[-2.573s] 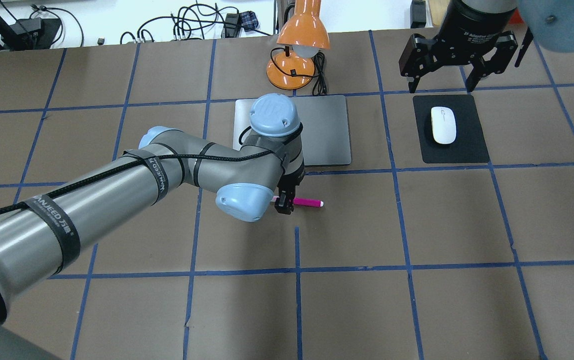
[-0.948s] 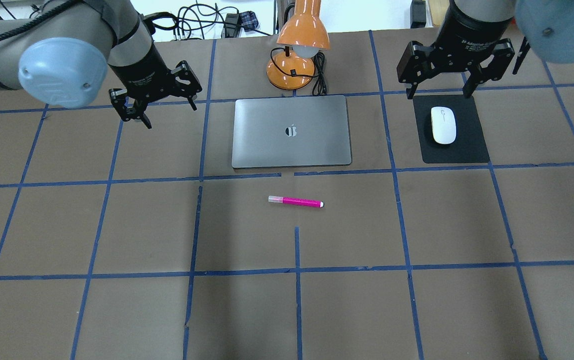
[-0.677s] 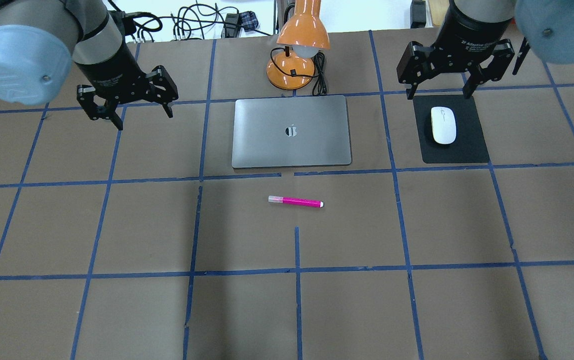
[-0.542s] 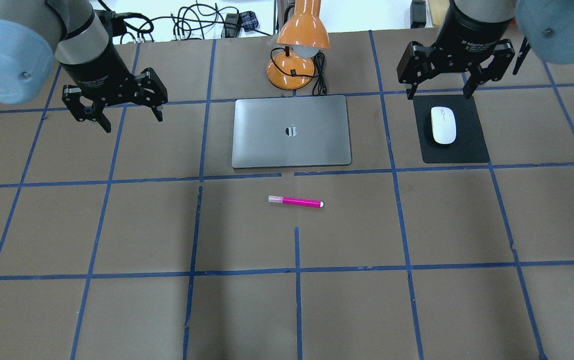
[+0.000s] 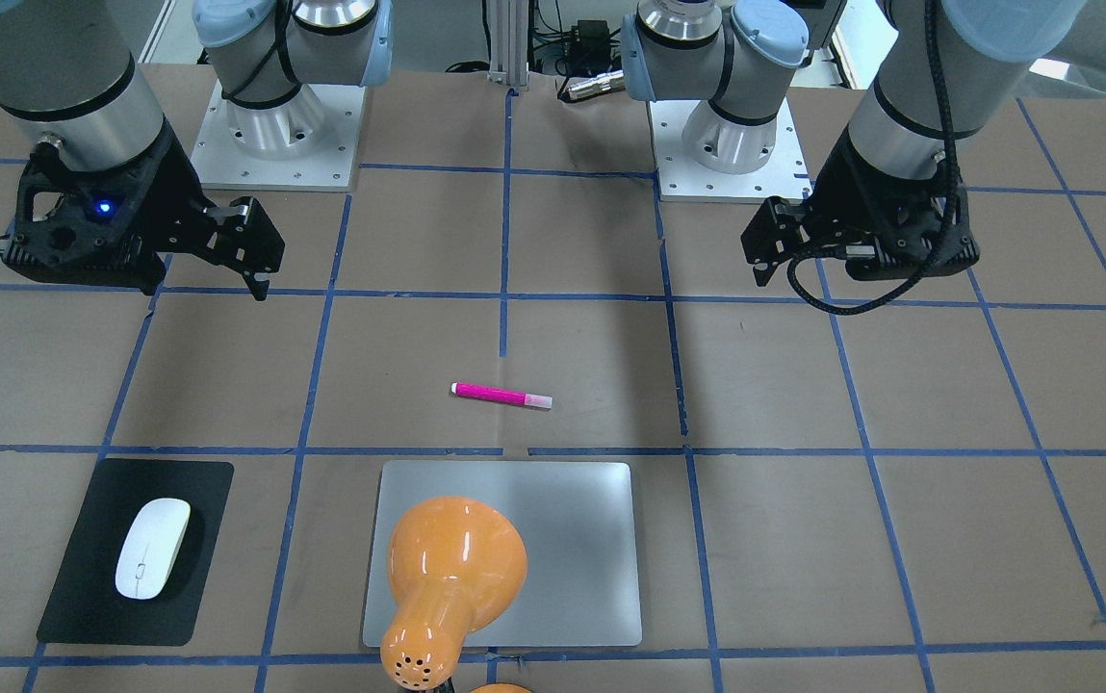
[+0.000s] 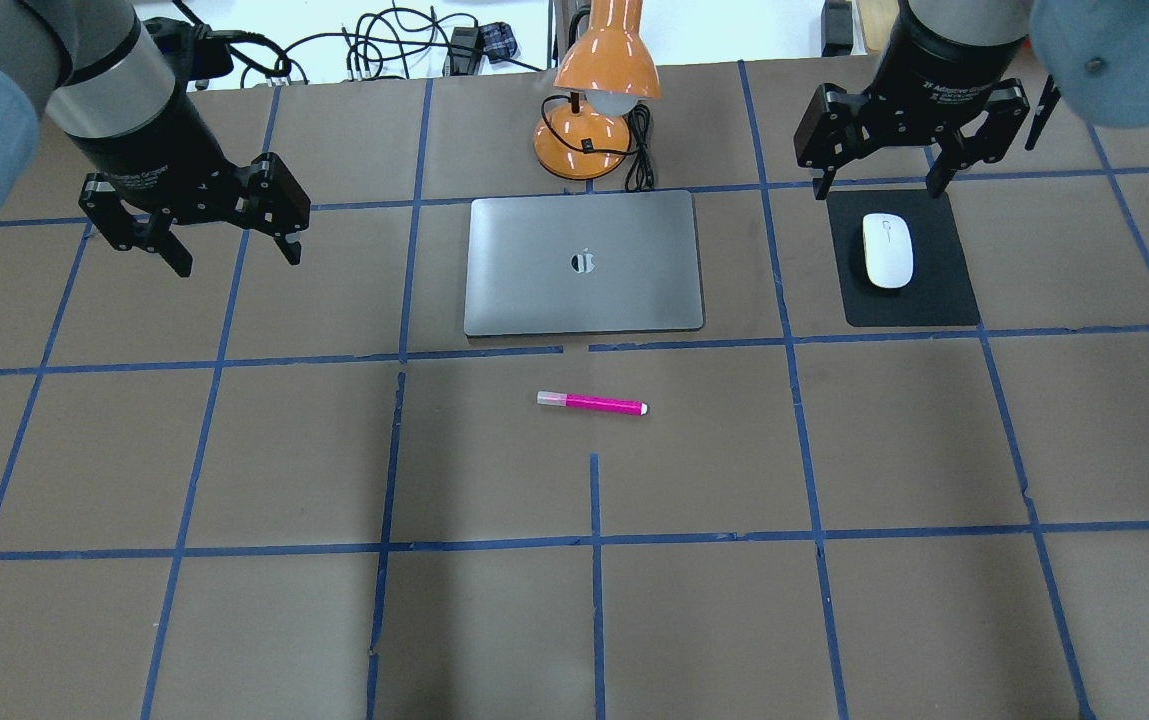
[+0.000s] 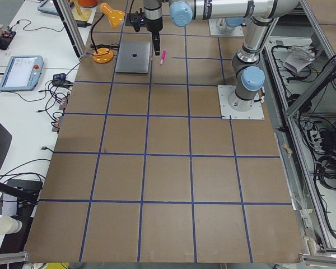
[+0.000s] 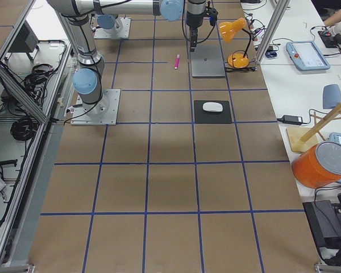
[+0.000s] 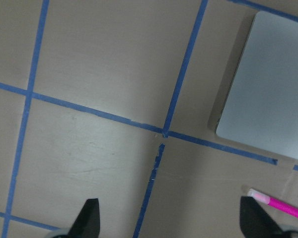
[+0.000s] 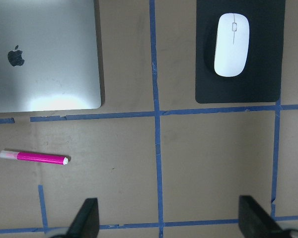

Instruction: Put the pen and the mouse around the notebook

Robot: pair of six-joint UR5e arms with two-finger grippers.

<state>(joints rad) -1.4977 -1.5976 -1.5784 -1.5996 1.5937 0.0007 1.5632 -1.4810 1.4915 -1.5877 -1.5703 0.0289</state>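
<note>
**Status: pen and mouse both set down, fingers empty**

The pen (image 6: 591, 403) lies flat on the surface (image 6: 834, 450), on the robot's side of the notebook (image 6: 584, 262). It is roughly parallel to the notebook's near edge, close to it but not touching. The mouse (image 6: 887, 250) rests on a black mat (image 6: 939, 295) to the notebook's right, with a strip of surface between mat and notebook. I judge the layout to satisfy the task, so what remains is to leave it undisturbed.

The left fingers (image 6: 174, 255) are spread wide and hold nothing. They hang above the surface to the notebook's left, well apart from it. The right fingers (image 6: 821, 172) are also spread wide and empty, high above the surface on the robot's side of the mat.

Hazards I note from here:

1. The pen looks round-bodied. A brush from a passing arm could roll it away from the notebook or against it.
2. The right fingers are well clear of the mouse. A low move towards it could push the smooth mouse off the mat, or drag the mat.
3. The orange lamp (image 6: 606, 60) and its cord stand just beyond the notebook. A wide retreat path could catch them and shift the notebook.
</note>
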